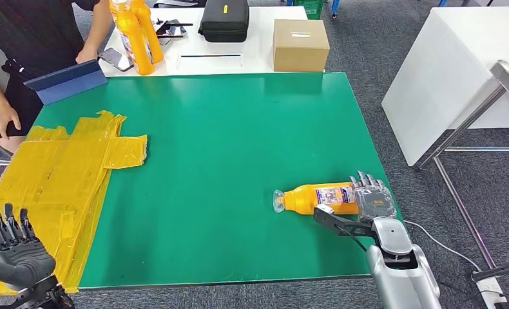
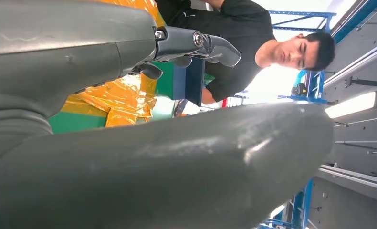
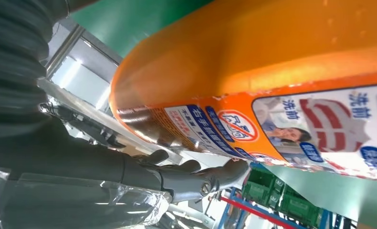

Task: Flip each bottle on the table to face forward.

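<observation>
Honestly you're barely started: your right hand (image 1: 372, 201) is open at the lying orange bottle (image 1: 316, 197), not flipped yet; left hand (image 1: 10, 244) idles, fingers spread, empty.

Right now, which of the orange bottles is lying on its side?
The orange bottle on the green mat, at the right hand. The other bottles stand upright on the white table beyond.

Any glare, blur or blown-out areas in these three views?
Head view: evenly lit and sharp, mild sheen on the green table. Left wrist view: left hand soft, window area behind the person blown out. Right wrist view: bottle blurred, label still readable.
</observation>
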Robot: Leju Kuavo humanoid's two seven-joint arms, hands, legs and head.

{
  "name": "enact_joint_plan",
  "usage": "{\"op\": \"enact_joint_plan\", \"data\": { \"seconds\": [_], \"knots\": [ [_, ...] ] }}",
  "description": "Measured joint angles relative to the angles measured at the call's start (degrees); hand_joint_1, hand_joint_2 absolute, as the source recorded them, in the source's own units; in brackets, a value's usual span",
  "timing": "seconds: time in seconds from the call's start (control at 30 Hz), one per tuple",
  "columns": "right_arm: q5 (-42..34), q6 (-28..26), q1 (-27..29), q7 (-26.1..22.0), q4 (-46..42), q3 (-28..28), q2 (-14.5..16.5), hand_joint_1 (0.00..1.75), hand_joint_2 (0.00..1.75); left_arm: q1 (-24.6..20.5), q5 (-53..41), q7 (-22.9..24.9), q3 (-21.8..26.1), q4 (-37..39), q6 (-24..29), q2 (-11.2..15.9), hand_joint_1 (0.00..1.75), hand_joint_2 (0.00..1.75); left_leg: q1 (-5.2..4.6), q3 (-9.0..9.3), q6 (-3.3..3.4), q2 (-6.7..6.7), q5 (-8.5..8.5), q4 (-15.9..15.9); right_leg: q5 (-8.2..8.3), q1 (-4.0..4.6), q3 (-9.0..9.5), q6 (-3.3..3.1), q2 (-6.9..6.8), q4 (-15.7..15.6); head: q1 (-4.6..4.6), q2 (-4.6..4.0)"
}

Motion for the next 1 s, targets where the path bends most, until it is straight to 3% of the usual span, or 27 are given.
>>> {"op": "enact_joint_plan", "data": {
  "seconds": [0.57, 0.7, 1.0],
  "knots": [
    [0.00, -2.92, -6.34, -1.31, 8.95, 2.96, -1.28, 0.04, 1.75, 0.52, -0.03, 0.00, 2.11, -1.45, -0.44, -1.88, 0.00, 0.00, 0.00, 0.09, 0.00, 0.04, 0.01, 0.00, 0.01, 0.00, 0.07, 0.00, 0.00, 0.00, -0.01, 0.00],
    [0.00, -3.86, -9.21, -2.09, 13.82, 3.69, -1.34, 1.61, 1.75, 0.60, 0.09, 0.02, 2.84, -1.96, -0.75, -2.29, 0.00, 0.00, 0.01, 0.19, 0.01, 0.06, 0.01, 0.00, 0.02, 0.01, 0.17, 0.01, 0.00, 0.00, 0.00, 0.00],
    [0.03, -4.91, -13.33, -3.11, 21.84, 4.49, -1.50, 1.68, 1.75, 1.75, 0.57, -0.07, 4.14, -3.15, -1.16, -2.66, 0.00, 0.00, 0.00, 0.42, 0.01, 0.05, 0.01, -0.01, 0.04, 0.00, 0.34, 0.03, 0.01, -0.01, 0.00, 0.00]
  ]
}}
